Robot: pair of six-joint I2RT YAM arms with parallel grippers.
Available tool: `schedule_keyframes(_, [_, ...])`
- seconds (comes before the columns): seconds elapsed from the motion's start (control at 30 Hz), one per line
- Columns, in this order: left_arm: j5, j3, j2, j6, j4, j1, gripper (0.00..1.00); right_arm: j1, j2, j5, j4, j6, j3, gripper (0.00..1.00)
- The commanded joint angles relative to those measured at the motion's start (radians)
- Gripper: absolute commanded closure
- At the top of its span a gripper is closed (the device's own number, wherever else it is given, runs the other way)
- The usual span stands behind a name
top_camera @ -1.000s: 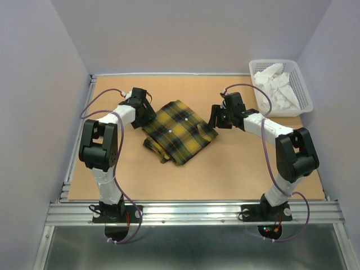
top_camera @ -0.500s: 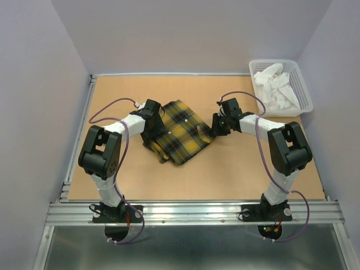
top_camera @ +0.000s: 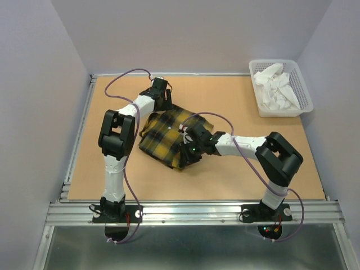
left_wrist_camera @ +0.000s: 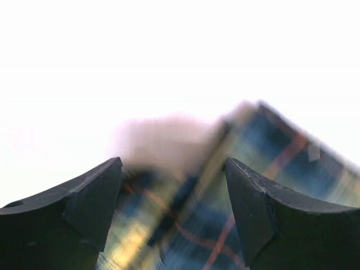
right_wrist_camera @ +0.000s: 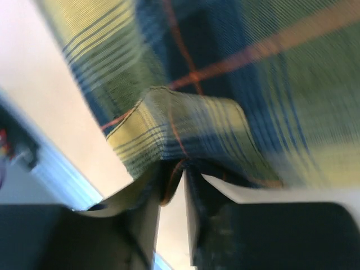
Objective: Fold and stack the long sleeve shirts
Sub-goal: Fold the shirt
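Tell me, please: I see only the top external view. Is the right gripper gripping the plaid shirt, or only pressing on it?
Observer: It is gripping it. In the right wrist view the right gripper is closed on a raised fold of the plaid shirt, and the cloth runs down between its fingers.
Operator: Is the left gripper holding cloth too?
Observer: No. In the left wrist view the left gripper has its jaws wide apart. The shirt's edge shows blurred beyond them, and nothing is clamped.
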Motion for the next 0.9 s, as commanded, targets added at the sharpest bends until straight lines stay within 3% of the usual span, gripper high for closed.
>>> schedule_keyframes(0.0, [-0.032, 0.052, -0.100, 0.088, 0.057, 0.019, 0.12, 0.021, -0.005, 0.016, -0.030, 0.013, 0.091, 0.54])
schedule_keyframes(0.13, [-0.072, -0.084, -0.261, -0.038, 0.025, 0.025, 0.06, -0.013, -0.062, 0.192, -0.114, -0.077, 0.155, 0.34])
schedule_keyframes(0.3, [-0.132, -0.285, -0.502, -0.238, -0.125, 0.028, 0.07, -0.168, -0.103, 0.222, -0.140, -0.143, 0.198, 0.33])
schedule_keyframes(0.47, [-0.023, -0.616, -0.703, -0.351, -0.135, 0.027, 0.11, -0.292, -0.050, 0.196, -0.139, -0.178, 0.284, 0.35])
schedule_keyframes(0.63, [0.051, -0.809, -0.748, -0.402, -0.080, 0.027, 0.23, -0.389, 0.073, 0.168, -0.134, -0.178, 0.364, 0.39])
schedule_keyframes(0.87, [0.059, -0.838, -0.616, -0.382, -0.012, 0.034, 0.41, -0.403, 0.200, 0.159, -0.119, -0.194, 0.404, 0.44])
